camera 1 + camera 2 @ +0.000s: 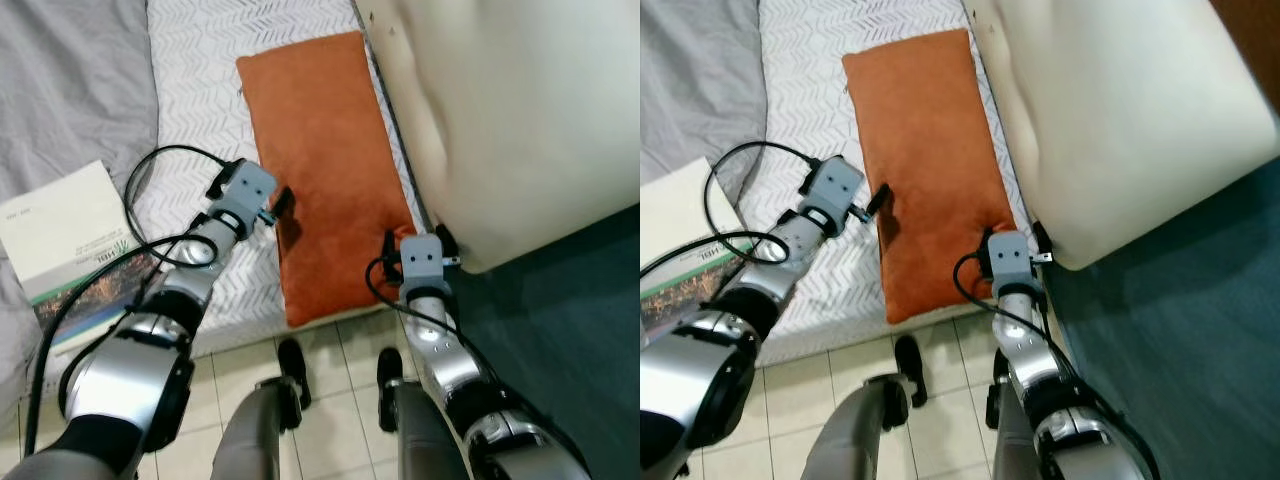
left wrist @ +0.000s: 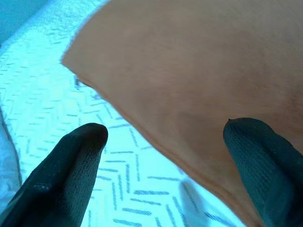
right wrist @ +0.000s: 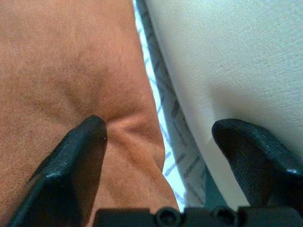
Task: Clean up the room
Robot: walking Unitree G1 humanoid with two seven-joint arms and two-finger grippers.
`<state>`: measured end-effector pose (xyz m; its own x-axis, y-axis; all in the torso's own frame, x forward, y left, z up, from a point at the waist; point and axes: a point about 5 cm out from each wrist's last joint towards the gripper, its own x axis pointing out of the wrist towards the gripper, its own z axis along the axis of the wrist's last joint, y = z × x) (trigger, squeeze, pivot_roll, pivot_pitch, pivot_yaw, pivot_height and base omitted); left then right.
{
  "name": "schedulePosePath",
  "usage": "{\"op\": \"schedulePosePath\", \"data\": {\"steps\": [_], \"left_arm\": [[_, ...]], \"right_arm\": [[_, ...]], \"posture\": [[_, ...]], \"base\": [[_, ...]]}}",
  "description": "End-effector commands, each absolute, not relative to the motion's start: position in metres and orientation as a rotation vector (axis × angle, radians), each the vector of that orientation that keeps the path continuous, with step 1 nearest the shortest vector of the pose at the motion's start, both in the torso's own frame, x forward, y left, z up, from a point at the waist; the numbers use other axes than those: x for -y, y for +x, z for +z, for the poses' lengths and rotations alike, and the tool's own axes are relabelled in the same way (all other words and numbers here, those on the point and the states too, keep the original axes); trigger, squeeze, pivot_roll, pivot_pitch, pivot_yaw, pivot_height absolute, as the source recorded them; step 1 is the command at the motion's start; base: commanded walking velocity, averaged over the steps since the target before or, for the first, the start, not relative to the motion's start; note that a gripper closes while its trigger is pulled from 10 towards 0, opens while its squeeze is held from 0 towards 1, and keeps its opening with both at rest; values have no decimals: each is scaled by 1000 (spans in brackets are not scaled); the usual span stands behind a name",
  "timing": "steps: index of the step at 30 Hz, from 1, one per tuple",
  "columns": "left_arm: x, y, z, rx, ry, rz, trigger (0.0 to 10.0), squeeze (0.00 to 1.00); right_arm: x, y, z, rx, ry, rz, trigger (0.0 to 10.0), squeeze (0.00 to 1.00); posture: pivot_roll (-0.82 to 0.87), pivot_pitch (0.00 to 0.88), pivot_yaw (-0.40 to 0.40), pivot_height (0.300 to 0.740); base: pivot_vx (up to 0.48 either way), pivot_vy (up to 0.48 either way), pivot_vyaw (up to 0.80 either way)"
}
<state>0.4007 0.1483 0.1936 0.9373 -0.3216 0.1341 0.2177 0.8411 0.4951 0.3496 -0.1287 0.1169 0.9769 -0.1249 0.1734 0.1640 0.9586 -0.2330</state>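
- Two grippers flank the orange pillow on the bed; both are spread wide and hold nothing.
- Left gripper: pillow edge runs between its fingers, one finger over the sheet, the other over the pillow.
- Right gripper: one finger presses the pillow corner, the other lies against the cream cushion.
- Step, as judged: pre-grasp. Next move calls for closing the right gripper on the pillow's corner.
- Long axis runs away from the robot.
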Motion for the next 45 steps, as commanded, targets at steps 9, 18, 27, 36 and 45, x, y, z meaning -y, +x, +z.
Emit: {"op": "schedulePosePath", "data": {"steps": [9, 18, 27, 36, 45], "left_arm": [[-206, 369, 174, 274, 319, -270, 10000, 1000], [-213, 313, 138, 153, 126, -274, 10000, 0], [-219, 275, 137, 72, 43, -309, 10000, 0], [-230, 218, 139, -54, 39, -301, 10000, 0], [-199, 178, 115, -236, -50, -416, 10000, 0]], "right_arm": [[168, 307, 166, 371, -239, -227, 10000, 1000], [142, 321, 133, 58, 134, -92, 10000, 0], [136, 346, 111, -138, 375, -51, 10000, 0], [151, 365, 93, -246, 467, -92, 10000, 0], [155, 370, 87, -312, 535, -84, 0, 0]], "posture": [[-130, 522, 11, 740], [-76, 542, 20, 740], [10, 542, 38, 740], [103, 594, 61, 740], [98, 592, 45, 740]], "base": [[0, 0, 0], [0, 0, 0], [0, 0, 0], [0, 0, 0], [0, 0, 0]]}}
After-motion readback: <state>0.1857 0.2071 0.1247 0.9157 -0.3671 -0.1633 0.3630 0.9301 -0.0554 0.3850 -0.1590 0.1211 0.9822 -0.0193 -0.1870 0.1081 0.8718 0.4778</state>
